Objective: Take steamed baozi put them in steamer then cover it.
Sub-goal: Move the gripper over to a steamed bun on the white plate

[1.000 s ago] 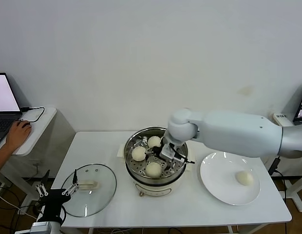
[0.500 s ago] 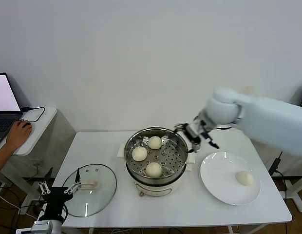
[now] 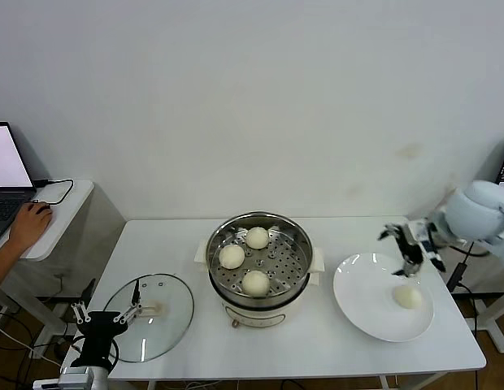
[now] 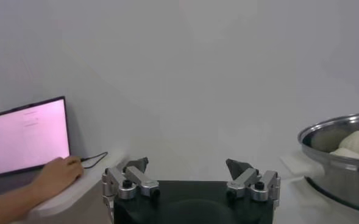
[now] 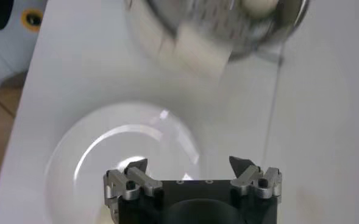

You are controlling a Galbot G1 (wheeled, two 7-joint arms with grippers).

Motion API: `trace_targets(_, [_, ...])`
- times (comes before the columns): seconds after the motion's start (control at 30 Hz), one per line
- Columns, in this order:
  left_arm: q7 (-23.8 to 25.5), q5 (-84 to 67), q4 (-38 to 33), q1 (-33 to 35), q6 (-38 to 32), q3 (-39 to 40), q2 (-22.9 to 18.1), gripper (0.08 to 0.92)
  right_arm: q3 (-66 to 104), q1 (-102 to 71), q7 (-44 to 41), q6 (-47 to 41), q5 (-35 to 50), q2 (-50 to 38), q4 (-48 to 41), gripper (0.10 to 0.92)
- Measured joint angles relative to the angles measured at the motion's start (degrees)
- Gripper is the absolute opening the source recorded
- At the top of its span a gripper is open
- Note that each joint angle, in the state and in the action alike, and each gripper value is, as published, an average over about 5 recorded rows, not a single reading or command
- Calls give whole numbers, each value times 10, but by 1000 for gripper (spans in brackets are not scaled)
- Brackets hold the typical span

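The steamer (image 3: 260, 221) stands mid-table with three baozi on its tray: (image 3: 257, 237), (image 3: 232, 256), (image 3: 255, 282). A fourth baozi (image 3: 408, 296) lies on the white plate (image 3: 362, 309) at the right. My right gripper (image 3: 408, 248) is open and empty, above the plate's far edge, just beyond that baozi. Its wrist view shows the plate (image 5: 75, 164) under the open gripper (image 5: 188, 165) and the steamer (image 5: 228, 24) farther off. The glass cover (image 3: 175, 317) lies flat at the table's front left. My left gripper (image 3: 106, 313) is open and parked beside it, also open in its own view (image 4: 187, 165).
A side desk at the far left holds a laptop (image 3: 8, 175) with a person's hand (image 3: 28, 223) on it. The steamer's rim (image 4: 337, 131) shows in the left wrist view. The table's right edge lies close to the plate.
My right arm has swung from inside the steamer, out to the right, to above the plate. Three baozi stay in the steamer. The left arm has hardly moved.
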Motion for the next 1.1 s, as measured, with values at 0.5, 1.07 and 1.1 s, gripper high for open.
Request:
trace_targets(0.5, [0,13,-5,10,1,-2,-8,823,275,-324,20,22,-80,21,-110,823])
trace_targets(1.07, [-1,14,0,7,2,-2,-10,823,348,-405,34,35,-137,110,-231,822])
trace_targets(1.1, [-1,14,1,7,2,-2,-10,823,348,-405,35,35,-138,115,-235,822])
